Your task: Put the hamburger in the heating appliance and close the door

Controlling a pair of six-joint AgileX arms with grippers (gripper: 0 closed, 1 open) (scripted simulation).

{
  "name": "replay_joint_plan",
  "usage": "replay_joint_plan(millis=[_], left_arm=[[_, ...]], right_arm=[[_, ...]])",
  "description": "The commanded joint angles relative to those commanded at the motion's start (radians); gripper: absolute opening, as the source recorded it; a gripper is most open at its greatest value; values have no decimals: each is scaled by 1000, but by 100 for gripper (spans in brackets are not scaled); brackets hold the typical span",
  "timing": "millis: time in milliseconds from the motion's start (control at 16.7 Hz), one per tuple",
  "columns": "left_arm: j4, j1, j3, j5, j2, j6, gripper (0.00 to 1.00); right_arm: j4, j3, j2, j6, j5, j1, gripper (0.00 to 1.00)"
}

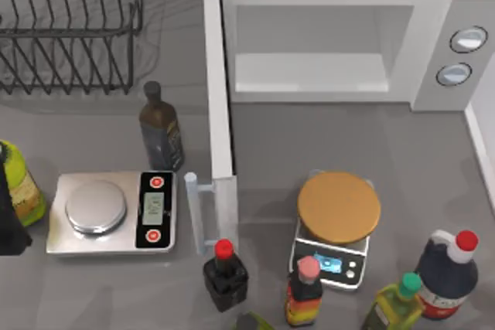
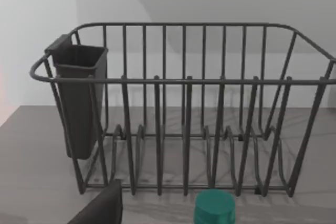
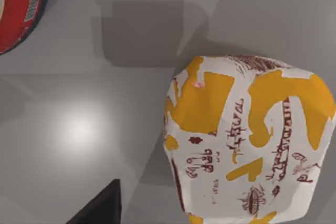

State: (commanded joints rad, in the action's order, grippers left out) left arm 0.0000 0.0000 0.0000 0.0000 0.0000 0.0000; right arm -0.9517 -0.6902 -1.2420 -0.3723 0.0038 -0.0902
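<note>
The hamburger, a cream-white wrapped lump with yellow-orange patches, lies on the grey table right under my right wrist camera. A dark part of my right gripper shows beside it, apart from it. The heating appliance, a white microwave with two silver knobs, stands at the back right with its cavity bare. Its door is swung fully open toward the front, with the pale bar handle on its left face. My left arm is at the table's left edge.
A wire dish rack stands at the back left. A dark bottle and silver scales sit left of the door. A tan disc on a second scale and several bottles line the front. A red-labelled bottle is near the hamburger.
</note>
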Motion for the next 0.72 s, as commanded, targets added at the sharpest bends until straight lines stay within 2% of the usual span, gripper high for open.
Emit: replay_joint_plan(millis=[480,720], left_arm=[[0,0,0,0,0,0,100],[0,0,0,0,0,0,100]], right_arm=[[-38,-27,-52,-16,-1,-4,100],[76,36,-115,-2,-1,-22,100]])
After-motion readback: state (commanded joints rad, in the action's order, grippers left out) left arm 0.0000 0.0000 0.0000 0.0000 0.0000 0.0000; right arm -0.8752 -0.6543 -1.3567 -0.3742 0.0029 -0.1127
